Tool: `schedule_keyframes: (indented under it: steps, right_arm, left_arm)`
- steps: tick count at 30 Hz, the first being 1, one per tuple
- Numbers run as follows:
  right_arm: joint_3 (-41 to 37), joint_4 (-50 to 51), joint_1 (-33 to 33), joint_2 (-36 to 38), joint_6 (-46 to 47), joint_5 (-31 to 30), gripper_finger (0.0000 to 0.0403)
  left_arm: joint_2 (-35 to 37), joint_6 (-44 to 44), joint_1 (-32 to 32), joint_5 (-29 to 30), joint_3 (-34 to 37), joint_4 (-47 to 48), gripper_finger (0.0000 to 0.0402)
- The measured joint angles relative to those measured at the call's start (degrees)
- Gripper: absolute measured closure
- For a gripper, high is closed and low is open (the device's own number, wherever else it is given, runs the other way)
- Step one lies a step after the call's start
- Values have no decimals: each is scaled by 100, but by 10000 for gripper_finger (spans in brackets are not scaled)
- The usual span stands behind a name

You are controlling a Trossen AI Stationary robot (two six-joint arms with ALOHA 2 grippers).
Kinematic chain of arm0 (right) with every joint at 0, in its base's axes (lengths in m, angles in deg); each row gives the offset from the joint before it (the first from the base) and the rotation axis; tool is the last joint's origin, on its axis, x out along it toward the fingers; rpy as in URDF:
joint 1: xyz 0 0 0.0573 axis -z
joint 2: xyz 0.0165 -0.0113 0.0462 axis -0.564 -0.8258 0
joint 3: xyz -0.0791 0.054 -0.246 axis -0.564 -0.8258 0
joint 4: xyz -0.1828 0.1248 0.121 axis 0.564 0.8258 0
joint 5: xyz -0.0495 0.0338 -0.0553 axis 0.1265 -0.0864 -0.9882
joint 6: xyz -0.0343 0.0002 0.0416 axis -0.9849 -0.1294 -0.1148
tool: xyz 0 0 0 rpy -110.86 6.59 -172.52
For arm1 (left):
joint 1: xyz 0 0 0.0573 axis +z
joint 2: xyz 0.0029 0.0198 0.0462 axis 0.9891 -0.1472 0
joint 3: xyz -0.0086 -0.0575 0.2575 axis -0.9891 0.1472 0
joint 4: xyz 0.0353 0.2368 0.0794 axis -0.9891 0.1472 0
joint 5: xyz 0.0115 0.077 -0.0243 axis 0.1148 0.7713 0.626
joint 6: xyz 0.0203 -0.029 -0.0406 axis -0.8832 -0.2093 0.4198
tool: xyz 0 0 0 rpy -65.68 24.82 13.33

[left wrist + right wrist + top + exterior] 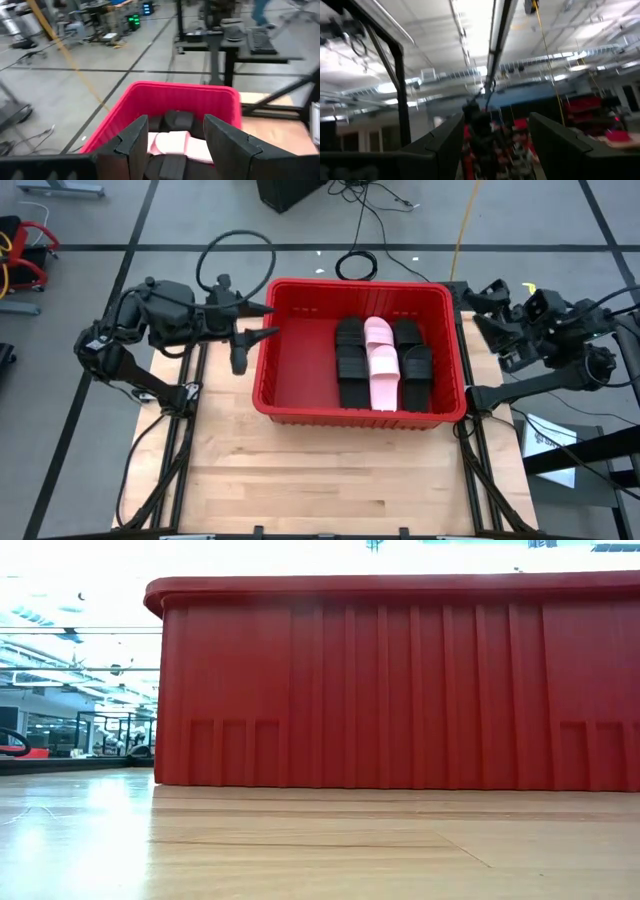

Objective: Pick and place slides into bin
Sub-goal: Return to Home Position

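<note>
The red bin stands on the wooden table and fills the low view. Inside it lie several black slides and two pink slides, side by side on its floor toward its right half. My left gripper hovers open and empty at the bin's left rim, pointing at the bin. In its wrist view the pink slides and a black slide show between its fingers, farther off. My right gripper is open and empty beside the bin's right rim; its wrist view looks up at the ceiling.
The wooden table top lies bare in front of the bin. Black frame rails run along the table's left and right sides. Cables lie on the floor beyond the far edge.
</note>
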Motion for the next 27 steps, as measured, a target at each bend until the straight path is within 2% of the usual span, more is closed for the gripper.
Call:
schedule_keyframes:
  steps: [3, 9, 18, 22, 27]
  right_arm:
    - [-58, 265, 0, 133, 41, -260, 190]
    - [-538, -225, 0, 630, -84, -239, 190]
    - [-1922, -1076, 0, 1580, -338, -246, 190]
    - [-2811, -1839, 0, 2002, -382, -246, 190]
    - [-4045, -3322, 0, 2449, -288, -246, 190]
  left_arm:
    - [61, 72, 117, 84, 0, 28, 215]
    - [203, -49, 171, 45, 0, 20, 215]
    - [297, -35, 170, 24, 138, 44, 215]
    - [562, 91, 246, 63, 896, -178, 215]
    - [1353, 255, 259, 21, 2562, -1532, 215]
